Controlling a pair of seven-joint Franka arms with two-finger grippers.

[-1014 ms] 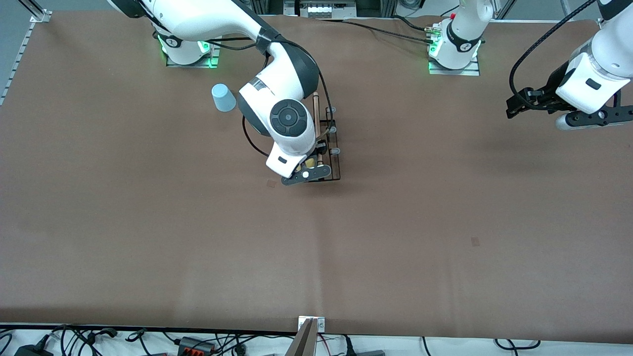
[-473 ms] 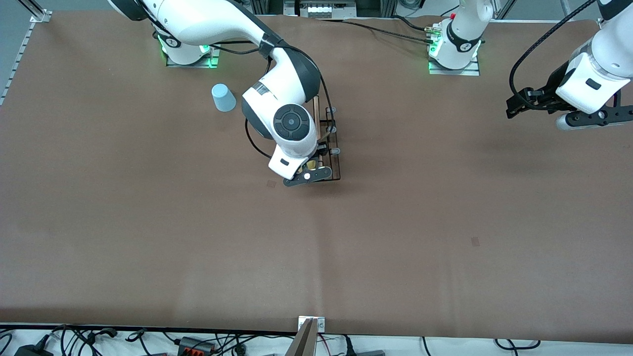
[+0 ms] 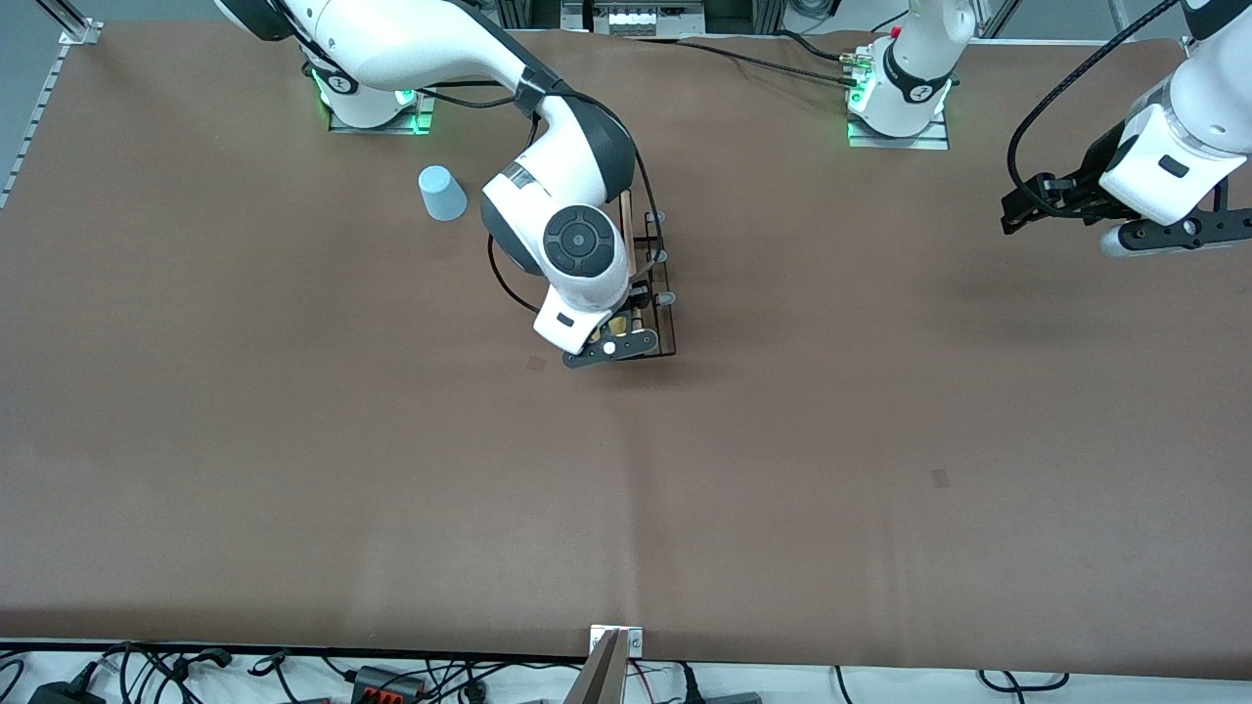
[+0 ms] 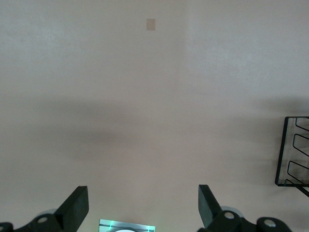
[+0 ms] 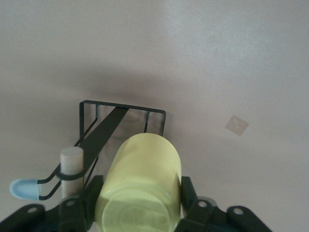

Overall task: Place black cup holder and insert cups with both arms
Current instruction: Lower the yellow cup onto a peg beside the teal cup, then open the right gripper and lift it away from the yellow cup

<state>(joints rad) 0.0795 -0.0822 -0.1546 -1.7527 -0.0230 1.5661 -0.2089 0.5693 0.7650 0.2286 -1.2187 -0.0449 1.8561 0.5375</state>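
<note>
My right gripper (image 3: 612, 330) is shut on a pale yellow cup (image 5: 140, 186), which is gripped by its sides and tilted over the black cup holder (image 3: 665, 315). The holder stands mid-table, partly hidden under the right arm. Its wire base (image 5: 123, 112), its wooden handle end (image 5: 71, 159) and one pale-tipped prong (image 5: 24, 189) show in the right wrist view. A light blue cup (image 3: 442, 194) stands upside down on the table, toward the right arm's base. My left gripper (image 3: 1017, 210) is open and empty, and waits in the air at the left arm's end of the table. No pale green cup is in view.
The brown table cover (image 3: 782, 440) is bare and wide nearer the front camera. A corner of the holder (image 4: 292, 150) shows at the edge of the left wrist view. Cables and a clamp (image 3: 614, 645) lie along the table's front edge.
The right arm has shifted slightly over the holder with the cup still held. The left arm has not moved.
</note>
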